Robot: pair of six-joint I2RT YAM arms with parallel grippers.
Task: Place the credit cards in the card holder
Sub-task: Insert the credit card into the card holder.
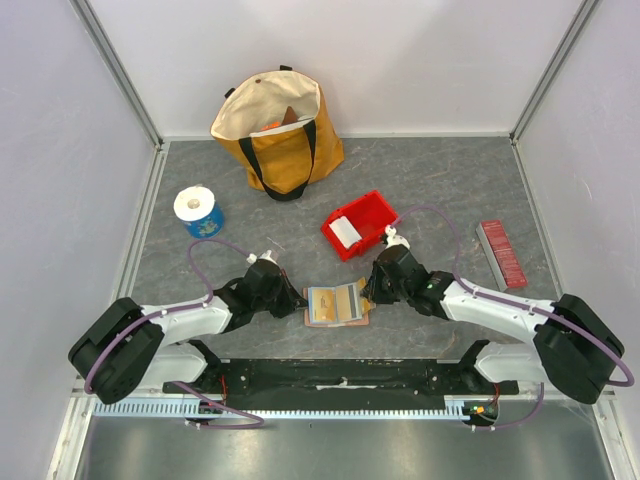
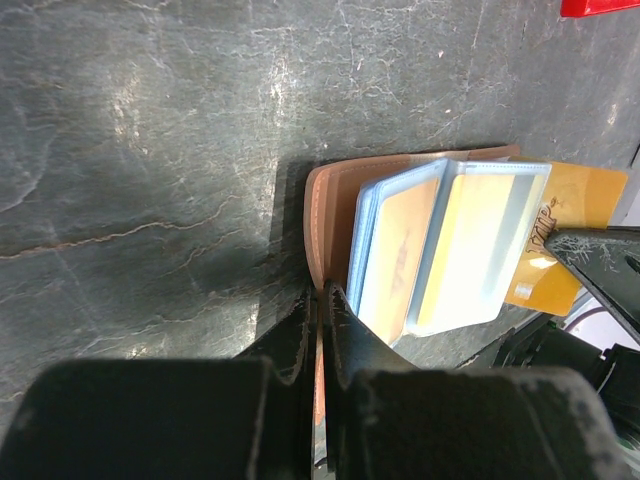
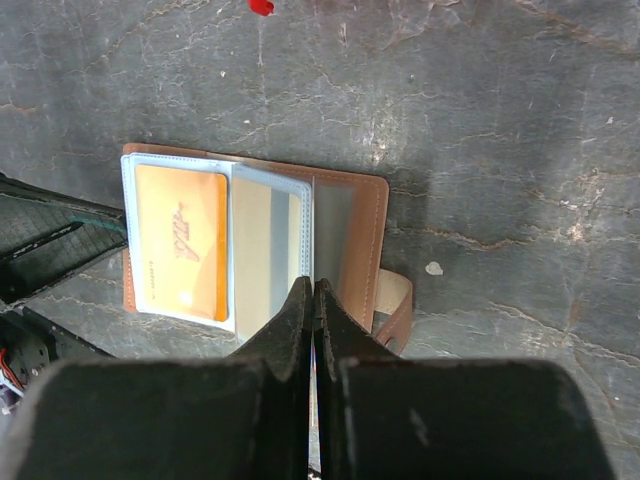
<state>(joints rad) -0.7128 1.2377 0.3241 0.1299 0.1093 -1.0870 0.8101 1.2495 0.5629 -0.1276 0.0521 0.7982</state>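
tan leather card holder [image 1: 335, 303] lies open on the grey table [image 1: 440, 180], between the two claws and near the arm bases. clear plastic sleeve leaves are fanned out across its inner face. one sleeve contains an orange card [image 3: 180, 240]. the adjacent sleeve contains a yellowish card [image 3: 265, 250] with a grey stripe. the snap tab [image 3: 395, 305] projects from the holder's outer edge and rests on the table.

left claw [image 2: 320, 300]: fingers fully closed, pinching the brown edge of the card holder at its left side. a thin orange sliver shows between the fingers.

right claw [image 3: 313, 288]: fingers fully closed on a loose orange card, which stands edge-on at the outer edge of the right sleeve.

a red bin [image 1: 372, 208] stands on the table beyond the holder, well apart from it. a white card [image 1: 345, 232] lies inside the bin. a dark-red ribbed bar [image 1: 502, 253] lies to the right. a yellow tote bag [image 1: 285, 150] stands at the far wall. a blue-and-white roll [image 1: 198, 210] stands to the left.
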